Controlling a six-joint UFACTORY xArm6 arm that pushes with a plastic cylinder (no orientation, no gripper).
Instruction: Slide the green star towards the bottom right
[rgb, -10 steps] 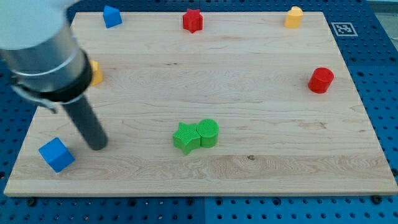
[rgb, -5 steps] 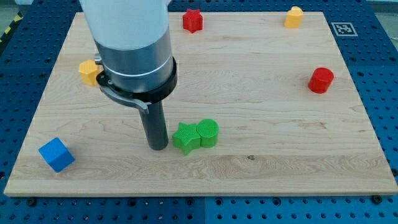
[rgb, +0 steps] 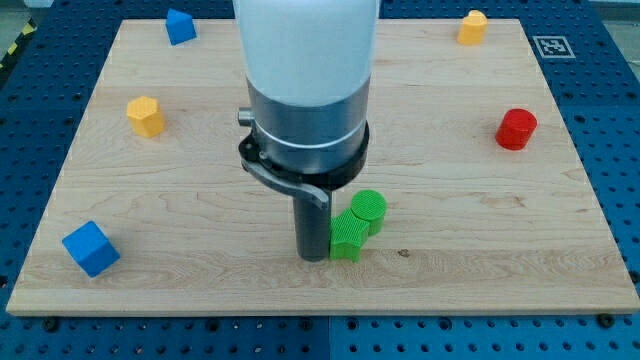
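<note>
The green star (rgb: 348, 236) lies on the wooden board (rgb: 480, 230), a little below its middle. A green cylinder (rgb: 369, 211) touches the star on its upper right. My tip (rgb: 314, 255) is right against the star's left side. The arm's grey and white body hides the board above the tip.
A blue cube (rgb: 91, 248) sits at the view's bottom left. A yellow block (rgb: 145, 115) is at the left, a blue block (rgb: 180, 25) at the top left. A yellow block (rgb: 472, 27) is at the top right. A red cylinder (rgb: 517, 129) is at the right.
My tip has swept from the view's left to the star and pushed it, with the green cylinder, to the right. The arm now hides the red star at the top.
</note>
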